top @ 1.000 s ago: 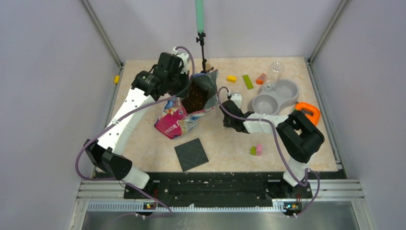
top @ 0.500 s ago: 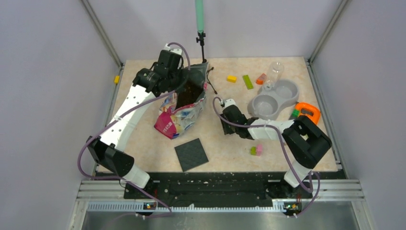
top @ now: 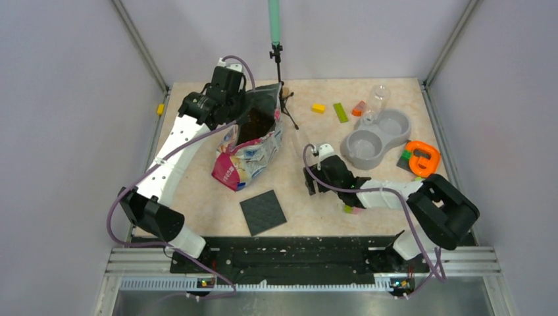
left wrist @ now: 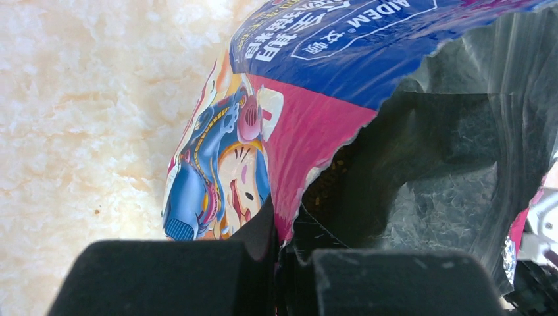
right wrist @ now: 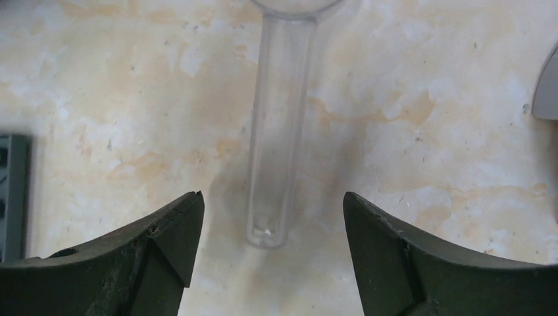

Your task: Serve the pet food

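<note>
Hold the pink-and-blue bag (top: 245,150) upright at upper left of the overhead view, with the left gripper (left wrist: 278,262) clamped on its torn rim and the pet food (top: 256,126) showing dark brown inside the open mouth. With the right gripper (right wrist: 270,207) spread wide astride the clear scoop (right wrist: 271,131) handle, centre of the wrist view, drop straight down to the table (right wrist: 428,131), centre the handle between the pads, then close gently near its end: likely slippery, liable to skid or roll.

Top view: high behind my bases, looking down on the whole surface (top: 309,224). My left wrist view: tight on the bag (left wrist: 316,79) mouth, far left. My right wrist view: close, down at the surface, centre-right. Overhead covers both spots.
</note>
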Robot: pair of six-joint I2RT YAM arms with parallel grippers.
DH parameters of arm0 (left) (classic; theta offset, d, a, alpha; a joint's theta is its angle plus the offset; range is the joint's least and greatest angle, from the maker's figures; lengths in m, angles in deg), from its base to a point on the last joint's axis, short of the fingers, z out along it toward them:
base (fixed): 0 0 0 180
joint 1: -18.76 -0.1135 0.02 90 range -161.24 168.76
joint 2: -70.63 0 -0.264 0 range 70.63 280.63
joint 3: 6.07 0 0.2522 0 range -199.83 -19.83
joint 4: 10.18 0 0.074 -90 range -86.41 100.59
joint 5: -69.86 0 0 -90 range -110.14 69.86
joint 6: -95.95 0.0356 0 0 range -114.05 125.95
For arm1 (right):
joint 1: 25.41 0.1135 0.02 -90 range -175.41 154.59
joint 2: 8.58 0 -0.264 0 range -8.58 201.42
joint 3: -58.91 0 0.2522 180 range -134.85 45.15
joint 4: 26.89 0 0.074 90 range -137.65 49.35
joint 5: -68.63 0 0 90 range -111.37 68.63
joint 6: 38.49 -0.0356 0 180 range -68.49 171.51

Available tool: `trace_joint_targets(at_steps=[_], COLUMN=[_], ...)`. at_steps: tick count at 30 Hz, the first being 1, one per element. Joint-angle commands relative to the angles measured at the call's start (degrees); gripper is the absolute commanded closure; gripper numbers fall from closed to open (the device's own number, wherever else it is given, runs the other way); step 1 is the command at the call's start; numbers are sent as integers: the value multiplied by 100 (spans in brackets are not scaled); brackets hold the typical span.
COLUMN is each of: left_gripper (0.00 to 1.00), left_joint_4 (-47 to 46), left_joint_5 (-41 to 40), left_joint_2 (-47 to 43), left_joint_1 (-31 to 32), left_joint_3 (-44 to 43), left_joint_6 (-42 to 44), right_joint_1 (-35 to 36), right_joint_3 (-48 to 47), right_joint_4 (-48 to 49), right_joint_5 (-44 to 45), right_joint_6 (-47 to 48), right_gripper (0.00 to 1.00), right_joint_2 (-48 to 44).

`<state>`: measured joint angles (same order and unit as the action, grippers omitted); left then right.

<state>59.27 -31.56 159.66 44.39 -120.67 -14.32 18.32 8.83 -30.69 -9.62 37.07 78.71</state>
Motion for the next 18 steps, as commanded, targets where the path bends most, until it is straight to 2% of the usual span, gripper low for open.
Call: trace_joint_targets(at_steps=[1, 5, 7, 14, 16, 18], left_gripper=[100, 100, 100, 100, 100, 100], left_joint_4=[-628, -655, -654, -908, -1106, -1299], left_joint_5=[216, 152, 71, 137, 89, 134], left_joint_2=[-126, -115, -93, 43, 47, 43], left_joint_1=[-66, -82, -111, -181, -196, -215], left_joint_3=[-202, -167, -150, -72, 35, 175], left_joint_6=[4, 95, 142, 64, 70, 112], right_joint_1=[91, 200, 309, 473, 494, 516], right_joint_3=[793, 1552, 1830, 2186, 2243, 2275], right_joint_4=[1831, 3103, 3667, 5418, 6005, 6584], right_joint_5=[-410, -33, 135, 577, 797, 965], right_joint_6=[560, 760, 856, 942, 884, 957], right_gripper=[21, 19, 13, 11, 5, 4], right_joint_2=[-662, -896, -808, 222, 637, 1140])
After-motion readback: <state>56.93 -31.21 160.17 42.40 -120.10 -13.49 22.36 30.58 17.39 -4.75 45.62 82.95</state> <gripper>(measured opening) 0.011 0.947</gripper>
